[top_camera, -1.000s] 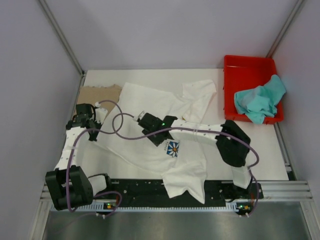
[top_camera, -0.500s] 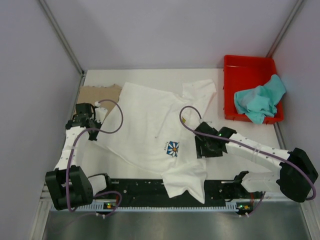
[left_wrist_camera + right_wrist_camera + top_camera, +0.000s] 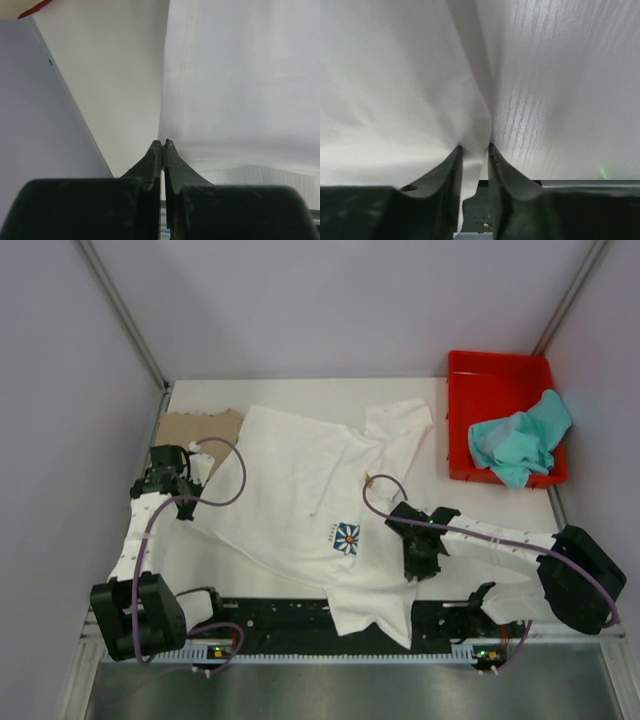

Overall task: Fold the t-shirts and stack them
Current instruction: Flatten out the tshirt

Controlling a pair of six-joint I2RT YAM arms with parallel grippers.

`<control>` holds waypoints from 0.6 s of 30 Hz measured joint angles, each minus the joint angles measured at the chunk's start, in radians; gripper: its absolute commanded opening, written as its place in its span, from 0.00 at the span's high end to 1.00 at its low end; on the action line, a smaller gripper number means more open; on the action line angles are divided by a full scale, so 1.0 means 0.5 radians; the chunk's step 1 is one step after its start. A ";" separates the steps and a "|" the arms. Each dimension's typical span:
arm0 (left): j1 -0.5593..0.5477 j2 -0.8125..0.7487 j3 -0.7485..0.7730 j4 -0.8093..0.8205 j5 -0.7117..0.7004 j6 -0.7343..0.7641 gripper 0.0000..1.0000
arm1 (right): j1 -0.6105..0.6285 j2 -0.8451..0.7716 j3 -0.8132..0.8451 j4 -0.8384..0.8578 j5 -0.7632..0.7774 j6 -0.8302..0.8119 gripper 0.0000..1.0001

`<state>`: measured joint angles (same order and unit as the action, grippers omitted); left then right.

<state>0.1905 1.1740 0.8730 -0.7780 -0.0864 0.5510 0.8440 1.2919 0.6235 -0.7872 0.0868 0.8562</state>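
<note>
The white t-shirt with the daisy print lies spread face up over the table's middle, one sleeve hanging over the near edge. My left gripper is at the shirt's left edge, jaws pressed together at the hem. My right gripper is at the shirt's right side by that sleeve, shut on a fold of white cloth. The tan t-shirt lies flat at the back left, partly under the white one. The teal t-shirt is crumpled in the red bin.
The red plastic bin stands at the back right. Grey walls close in the table on the left, back and right. A black rail runs along the near edge between the arm bases.
My right arm has swung from over the shirt's middle out to the right, then come in at the shirt's right edge and closed on it. The left arm has not moved.
</note>
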 measured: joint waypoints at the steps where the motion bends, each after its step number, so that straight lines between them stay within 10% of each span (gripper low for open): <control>1: 0.000 0.000 0.002 -0.004 0.000 0.000 1.00 | -0.001 0.001 0.002 -0.016 0.005 -0.006 0.97; 18: 0.000 -0.002 0.188 -0.192 0.317 -0.006 1.00 | -0.258 -0.804 0.098 0.148 -0.222 -0.028 1.00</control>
<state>0.1905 1.1732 0.9668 -0.8742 0.0719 0.5480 0.7151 0.8898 0.6724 -0.7132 -0.0242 0.8421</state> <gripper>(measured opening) 0.012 0.007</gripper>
